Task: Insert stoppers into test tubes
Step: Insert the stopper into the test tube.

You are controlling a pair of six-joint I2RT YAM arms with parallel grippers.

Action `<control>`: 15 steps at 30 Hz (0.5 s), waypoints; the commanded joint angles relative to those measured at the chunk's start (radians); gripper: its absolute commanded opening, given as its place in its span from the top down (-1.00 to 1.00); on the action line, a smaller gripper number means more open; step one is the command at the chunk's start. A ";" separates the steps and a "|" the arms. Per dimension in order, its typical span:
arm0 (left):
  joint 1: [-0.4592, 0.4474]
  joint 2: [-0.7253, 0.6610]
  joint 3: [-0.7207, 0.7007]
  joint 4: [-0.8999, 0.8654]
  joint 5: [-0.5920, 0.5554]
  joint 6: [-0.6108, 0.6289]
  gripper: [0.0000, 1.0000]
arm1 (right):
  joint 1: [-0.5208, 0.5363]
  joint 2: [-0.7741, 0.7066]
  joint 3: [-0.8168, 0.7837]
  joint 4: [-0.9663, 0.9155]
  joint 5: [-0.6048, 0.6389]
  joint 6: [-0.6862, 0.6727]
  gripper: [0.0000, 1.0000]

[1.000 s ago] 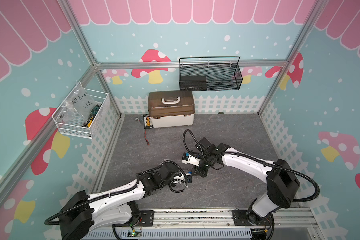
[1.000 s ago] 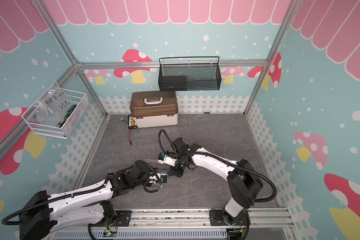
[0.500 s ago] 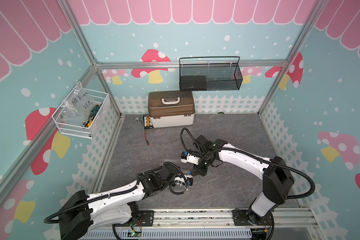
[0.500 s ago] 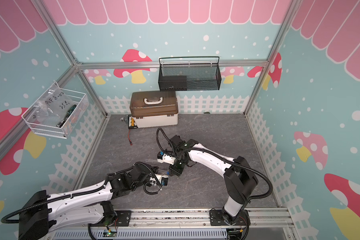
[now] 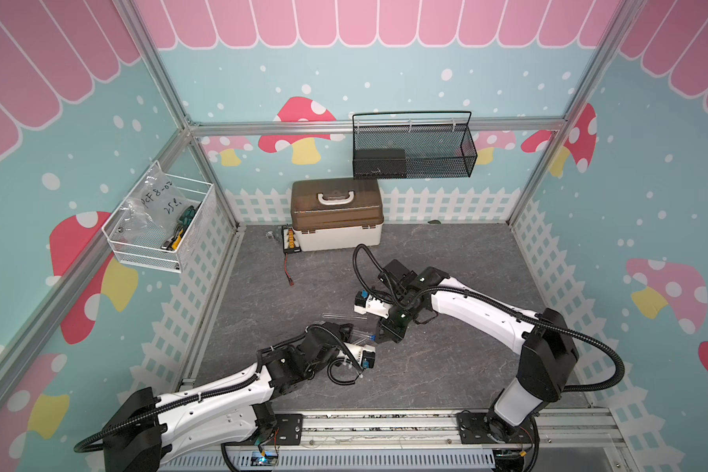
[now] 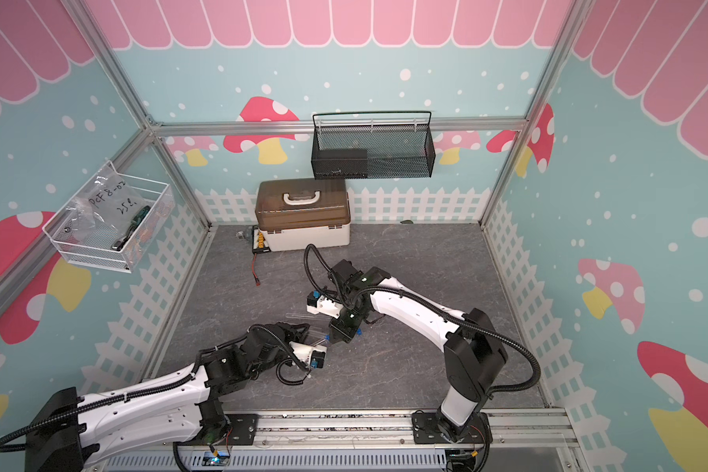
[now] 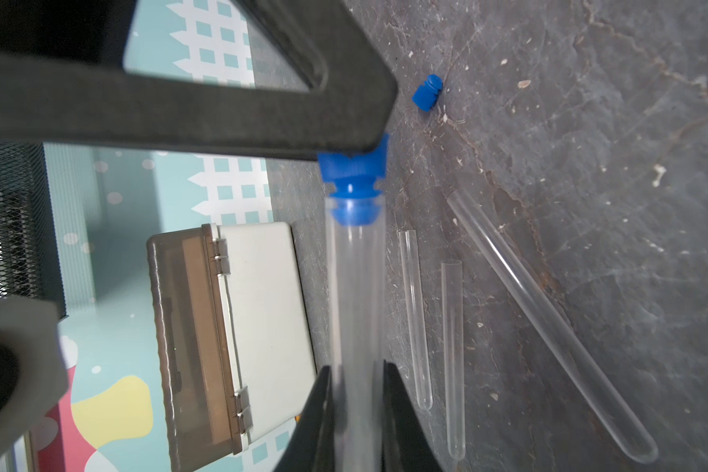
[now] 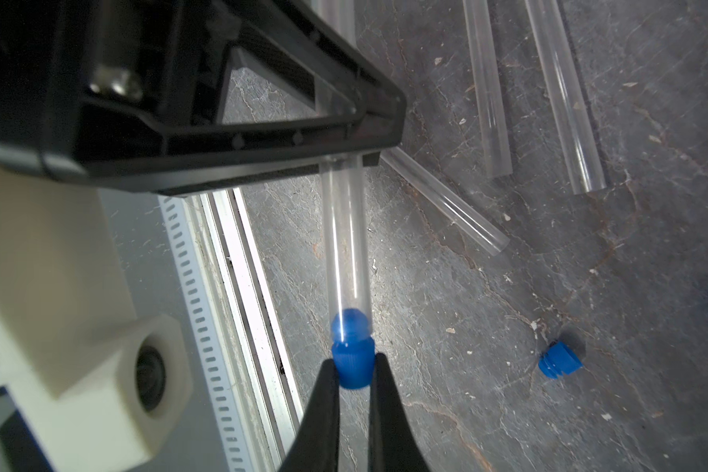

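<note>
Left wrist view has the left gripper clamped on a clear tube well down its length, held clear of the table. The right gripper pinches a blue stopper by its ribbed cap, with the plug end just inside the tube's mouth. Three other tubes lie flat on the table alongside, and a loose stopper lies near them. The tube looks light, stiff and smooth, so it is likely to slide back through the fingers under an end-on push. It might also crack if squeezed hard or bent, and a hold nearer the mouth would brace it better. The stopper seems soft and grippy, best held by the cap so the plug stays free.
</note>
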 commanded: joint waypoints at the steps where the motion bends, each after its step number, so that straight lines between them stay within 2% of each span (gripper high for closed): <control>1: -0.046 0.002 -0.021 0.067 0.243 0.058 1.00 | 0.002 -0.011 0.086 0.325 -0.085 0.051 0.81; 7: -0.045 -0.007 0.003 0.065 0.289 -0.049 1.00 | 0.003 -0.030 0.054 0.411 -0.086 0.135 0.80; 15: -0.044 -0.038 -0.012 0.074 0.382 -0.073 1.00 | 0.002 -0.048 0.037 0.513 -0.099 0.232 0.79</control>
